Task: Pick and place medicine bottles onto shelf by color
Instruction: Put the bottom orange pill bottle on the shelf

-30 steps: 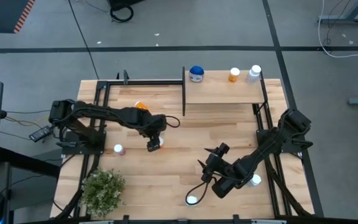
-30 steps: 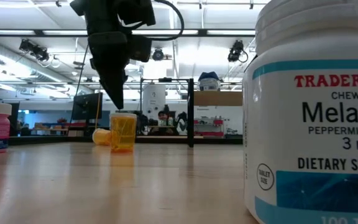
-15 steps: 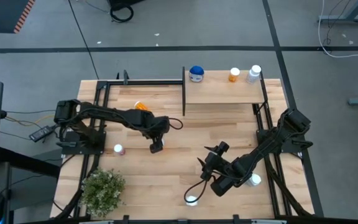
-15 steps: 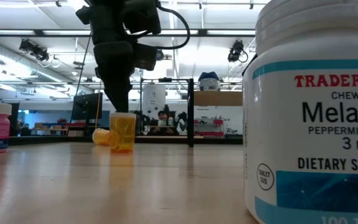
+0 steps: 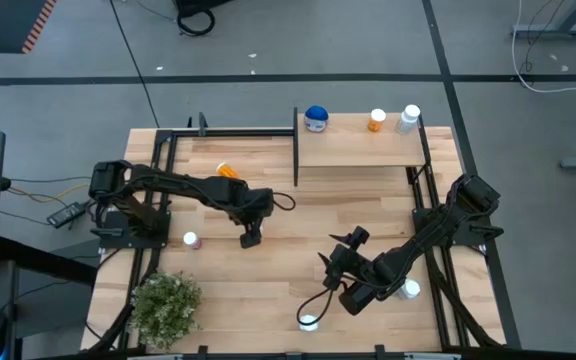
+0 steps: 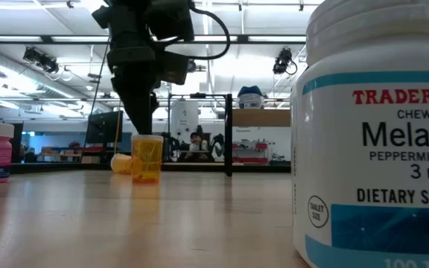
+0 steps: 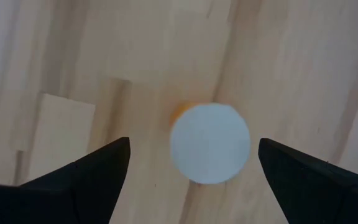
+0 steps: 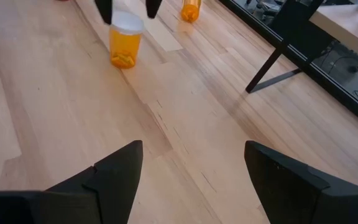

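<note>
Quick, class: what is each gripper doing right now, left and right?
Left gripper: open, directly above the upright orange bottle, holding nothing.
Right gripper: open, empty, over bare tabletop.

Left tool (image 5: 251, 238) directly above upright bottle (image 6: 147, 157) on table (image 5: 288, 270).

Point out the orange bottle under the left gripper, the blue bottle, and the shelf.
orange bottle (image 7: 210, 144), left wrist view, on its white cap.
blue bottle (image 5: 316, 119), high view, on its top.
shelf (image 5: 353, 150), high view, on bare wood panel.

lab hall — ceiling lights (image 6: 36, 56) (rigs)
</note>
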Controlling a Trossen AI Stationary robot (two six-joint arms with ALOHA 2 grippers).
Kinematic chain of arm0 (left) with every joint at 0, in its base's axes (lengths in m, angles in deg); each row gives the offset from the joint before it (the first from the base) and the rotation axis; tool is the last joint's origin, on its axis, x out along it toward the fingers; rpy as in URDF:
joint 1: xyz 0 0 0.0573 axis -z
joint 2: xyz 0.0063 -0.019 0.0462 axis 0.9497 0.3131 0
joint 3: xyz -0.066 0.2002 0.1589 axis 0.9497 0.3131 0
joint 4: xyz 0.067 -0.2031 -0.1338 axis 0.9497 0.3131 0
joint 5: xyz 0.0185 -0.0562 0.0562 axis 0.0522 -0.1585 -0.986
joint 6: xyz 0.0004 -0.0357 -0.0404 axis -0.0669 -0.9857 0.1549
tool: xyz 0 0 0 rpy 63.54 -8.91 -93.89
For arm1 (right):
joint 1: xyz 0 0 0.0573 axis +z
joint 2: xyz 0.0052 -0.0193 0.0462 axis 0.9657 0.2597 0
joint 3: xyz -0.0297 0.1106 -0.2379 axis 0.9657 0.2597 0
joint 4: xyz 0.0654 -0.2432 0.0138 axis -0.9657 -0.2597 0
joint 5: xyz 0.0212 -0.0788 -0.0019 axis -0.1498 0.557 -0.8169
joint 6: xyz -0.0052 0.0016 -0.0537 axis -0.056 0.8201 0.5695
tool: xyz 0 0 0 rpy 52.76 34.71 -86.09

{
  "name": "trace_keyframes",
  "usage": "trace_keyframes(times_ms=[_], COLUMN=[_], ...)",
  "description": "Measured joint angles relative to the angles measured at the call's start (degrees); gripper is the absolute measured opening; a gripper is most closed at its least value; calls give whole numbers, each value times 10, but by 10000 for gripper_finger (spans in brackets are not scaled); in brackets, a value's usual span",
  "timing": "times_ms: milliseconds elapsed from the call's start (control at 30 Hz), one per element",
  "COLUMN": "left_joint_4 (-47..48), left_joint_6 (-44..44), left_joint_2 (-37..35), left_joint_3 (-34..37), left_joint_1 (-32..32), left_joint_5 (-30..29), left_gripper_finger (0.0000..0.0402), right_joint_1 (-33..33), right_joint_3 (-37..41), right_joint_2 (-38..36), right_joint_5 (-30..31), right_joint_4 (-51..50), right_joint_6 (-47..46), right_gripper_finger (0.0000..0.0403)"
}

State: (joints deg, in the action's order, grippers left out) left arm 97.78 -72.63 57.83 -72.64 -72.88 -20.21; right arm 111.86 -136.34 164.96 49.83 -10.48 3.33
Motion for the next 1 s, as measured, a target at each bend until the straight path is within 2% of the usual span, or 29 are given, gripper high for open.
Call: trace_keyframes(times_ms=[500, 1000], left_joint_4=[-18, -20], left_joint_6=[21, 20], left_joint_2=[57, 58], left_joint_3=[0, 0], left_joint_1=[6, 6], left_joint_5=[-7, -10], left_gripper_finger=[359, 256], right_joint_1=[-2, -2], right_joint_3=[0, 0], right_joint_2=[0, 0], right_joint_5=[2, 4], right_joint_4=[-1, -1], right_joint_6=[-1, -1], right_gripper_finger=[290, 290])
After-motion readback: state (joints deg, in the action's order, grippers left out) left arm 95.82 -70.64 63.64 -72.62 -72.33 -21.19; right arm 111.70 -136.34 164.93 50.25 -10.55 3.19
